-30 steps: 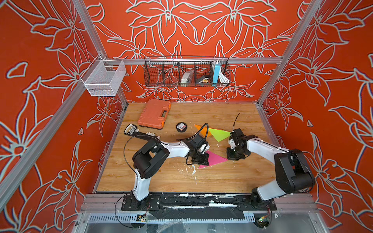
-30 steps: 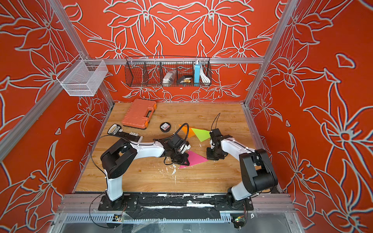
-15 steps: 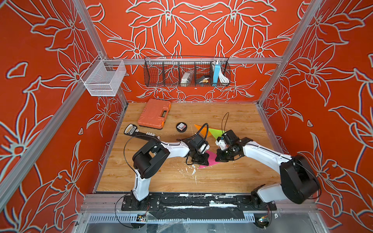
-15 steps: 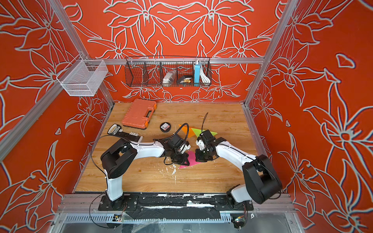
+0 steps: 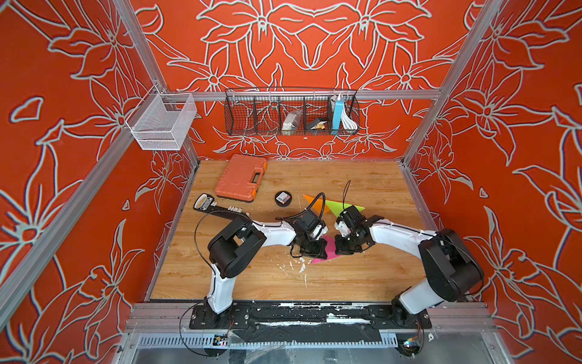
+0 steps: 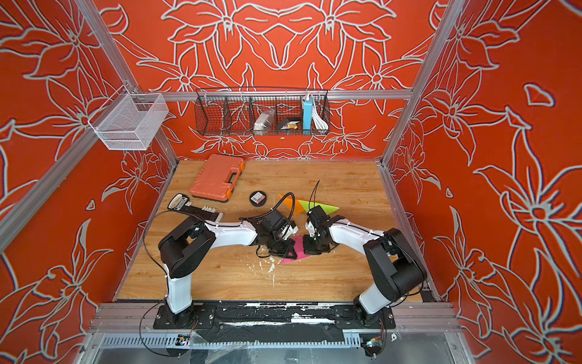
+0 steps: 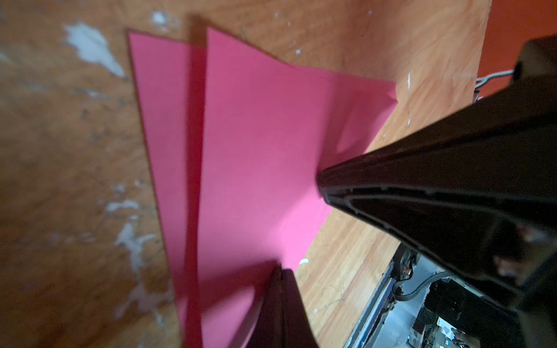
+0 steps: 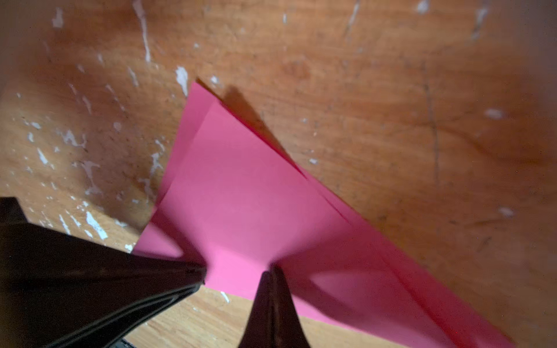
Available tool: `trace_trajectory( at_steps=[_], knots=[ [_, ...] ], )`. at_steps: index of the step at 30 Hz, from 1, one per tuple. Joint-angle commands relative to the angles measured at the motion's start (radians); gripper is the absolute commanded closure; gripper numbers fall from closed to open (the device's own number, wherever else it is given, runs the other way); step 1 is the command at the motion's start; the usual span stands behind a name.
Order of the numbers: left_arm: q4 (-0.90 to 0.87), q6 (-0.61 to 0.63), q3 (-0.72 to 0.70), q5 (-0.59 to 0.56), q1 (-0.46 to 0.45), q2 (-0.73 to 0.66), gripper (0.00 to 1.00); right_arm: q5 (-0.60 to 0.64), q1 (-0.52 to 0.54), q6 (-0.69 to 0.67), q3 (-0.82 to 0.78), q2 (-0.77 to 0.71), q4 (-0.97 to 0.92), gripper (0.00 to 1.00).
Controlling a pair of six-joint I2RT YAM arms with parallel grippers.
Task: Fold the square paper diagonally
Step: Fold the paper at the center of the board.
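You have the pink paper [image 5: 330, 249] lying on the wooden table [image 5: 362, 277], just below the centre of the frame in both top views, wedged between the tips of the two arms. It is folded over into a triangle, but the layers do not line up. In the left wrist view a strip of the lower layer shows along the left side of the upper one, with a dark shadow between them, so the top layer stands slightly lifted there.

Your left gripper [image 5: 311, 250] is clenched, jaws pressed together with nothing between them. In the left wrist view its tip [image 7: 280, 271] sits at the bottom centre of the frame, resting on the paper close to its edge. Your right gripper [image 5: 345, 249] is clenched too and holds nothing. In the right wrist view its tip [image 8: 272, 271] comes down on the paper at the bottom centre, with the left gripper's tip touching the sheet just to its left. The two tips stand near each other but apart, with pink showing between them.

Just above the grippers in the top views lie an orange paper triangle [image 5: 308, 200] and a green paper triangle [image 5: 335, 206], overlapping. A black round disc [image 5: 283, 198] sits left of them, and an orange case [image 5: 241, 178] lies toward the table's upper left. White flecks [image 5: 299, 266] mark the wood just below and left of the pink paper.
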Motion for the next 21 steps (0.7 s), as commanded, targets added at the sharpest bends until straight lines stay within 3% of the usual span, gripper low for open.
trace_trajectory(
  at_steps=[1,21],
  knots=[
    [-0.108,-0.008,-0.022,-0.063,-0.004,0.036,1.00,0.101,0.005,-0.035,-0.008,0.034,-0.045,1.00],
    [-0.078,-0.024,-0.242,-0.126,0.000,-0.055,1.00,0.069,-0.021,-0.041,-0.004,0.100,0.030,1.00]
  ],
)
